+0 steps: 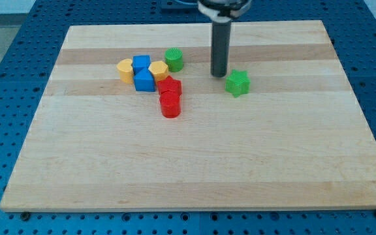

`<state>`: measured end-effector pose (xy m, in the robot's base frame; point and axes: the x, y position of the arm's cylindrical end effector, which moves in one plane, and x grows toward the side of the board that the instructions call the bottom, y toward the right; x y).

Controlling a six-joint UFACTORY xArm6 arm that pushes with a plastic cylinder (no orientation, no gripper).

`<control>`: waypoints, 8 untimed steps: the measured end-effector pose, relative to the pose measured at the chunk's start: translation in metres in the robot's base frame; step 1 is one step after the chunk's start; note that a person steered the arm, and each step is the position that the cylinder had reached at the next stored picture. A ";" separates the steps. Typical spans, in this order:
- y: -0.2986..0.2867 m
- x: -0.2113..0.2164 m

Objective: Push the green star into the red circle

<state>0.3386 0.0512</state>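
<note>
Sat with my tip (219, 74) on the wooden board (188, 163), just to the upper left of the green star (237, 83) — a bare rod, no jaws to open or close, apparently not touching the star. Lay well off toward the view's left, the red circle (170, 104), under a second red block (170, 86) in the cluster. Best circled round to the star's right side first — then pushed leftward and slightly down, centred to avoid spin.

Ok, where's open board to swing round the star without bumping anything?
Open: the whole board below the red circle, and right of the green star. My tip sits just up-left of the star. Crowded: the cluster at upper left around the blue block.
</note>
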 end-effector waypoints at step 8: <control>-0.105 -0.017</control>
<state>0.3220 -0.0534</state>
